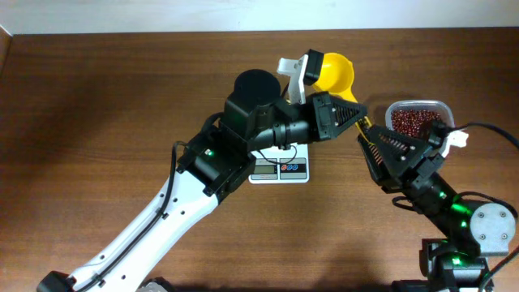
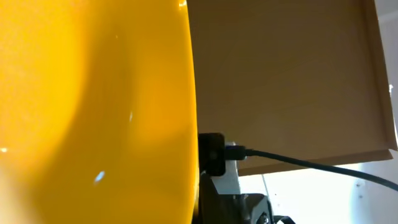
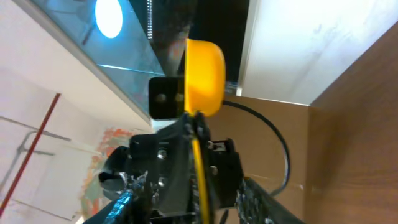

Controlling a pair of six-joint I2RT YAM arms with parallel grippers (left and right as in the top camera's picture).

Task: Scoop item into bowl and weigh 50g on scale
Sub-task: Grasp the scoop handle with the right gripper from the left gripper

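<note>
HANDOVER IN MID-AIR: two arms meet above the table (image 1: pixel 122 89) with a yellow scoop (image 1: pixel 336 75) between them. The left gripper (image 1: pixel 357 109) is pressed together on the scoop's thin handle (image 3: pixel 198 155). The cup (image 2: pixel 93 112) rides just behind its fingertips.

The right gripper (image 1: pixel 369 139) comes at the same handle from the other end, its tips almost nose to nose with the left's. Its fingers sit either side of the handle, but I cannot tell whether they are pinching it.

Only the overhead camera shows the rest of the scene:
- **Beans:** the beans (image 1: pixel 415 122) lie in a clear container (image 1: pixel 418 102) just beside the right gripper.
- **Scale:** the scale (image 1: pixel 280 172) sits under the left arm, back from its gripper. Only the front edge, with the display and buttons, is showing.

The left wrist camera sees little but the cup filling its left half, with brown cardboard and a black cable (image 2: pixel 298 160) beside it. The right wrist camera alone catches the scoop edge-on, cup at the top and handle running down between black fingers.
</note>
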